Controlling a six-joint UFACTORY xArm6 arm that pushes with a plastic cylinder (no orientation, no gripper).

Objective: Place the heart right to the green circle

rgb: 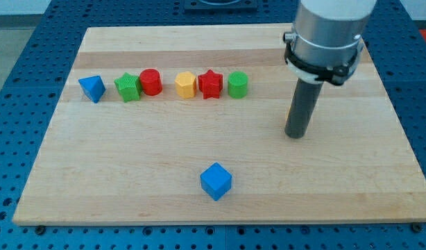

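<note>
My tip (295,136) rests on the wooden board (338,187) at the view's right. A thin yellow-orange sliver (287,115) shows at the rod's left edge; it is a block mostly hidden behind the rod, and its shape cannot be made out. No heart shows clearly. The green circle (237,84) stands at the right end of a row of blocks, about 80 px to the view's left of the rod and slightly higher.
The row runs leftward from the green circle: red star (210,84), yellow hexagon (186,85), red circle (151,82), green star (128,87), blue triangle (91,88). A blue cube (216,181) sits alone near the view's bottom centre.
</note>
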